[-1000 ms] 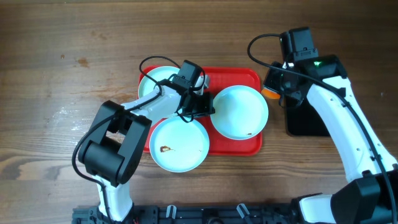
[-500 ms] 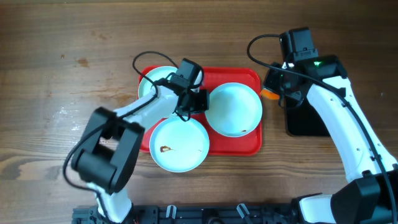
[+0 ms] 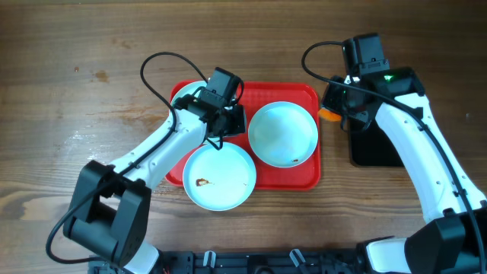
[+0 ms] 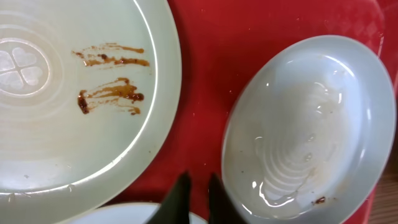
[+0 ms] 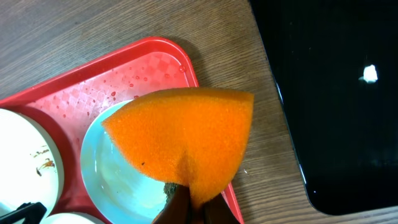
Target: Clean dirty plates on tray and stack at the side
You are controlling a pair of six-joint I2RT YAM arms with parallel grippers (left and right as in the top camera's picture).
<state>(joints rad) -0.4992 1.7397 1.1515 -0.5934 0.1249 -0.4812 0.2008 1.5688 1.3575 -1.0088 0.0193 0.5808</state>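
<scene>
The red tray (image 3: 262, 93) holds three pale plates. The back-left plate (image 3: 183, 99) is partly under my left arm; in the left wrist view it (image 4: 62, 124) has brown smears. The right plate (image 3: 283, 135) is wet, with a small smear near its front rim (image 4: 311, 124). The front plate (image 3: 221, 176) has one brown spot. My left gripper (image 3: 236, 124) is shut and empty, over bare tray between the plates (image 4: 196, 190). My right gripper (image 3: 335, 114) is shut on an orange sponge (image 5: 186, 137), above the tray's right edge (image 5: 143, 62).
A black tray (image 3: 373, 148) lies on the wooden table right of the red tray, and fills the right of the right wrist view (image 5: 336, 93). A black cable loops above my left arm (image 3: 152, 68). Bare wood lies left of the red tray.
My left arm has swung back and to the left, with its gripper drawing away from the right plate. The right plate has shifted a little left. The right arm has not moved.
</scene>
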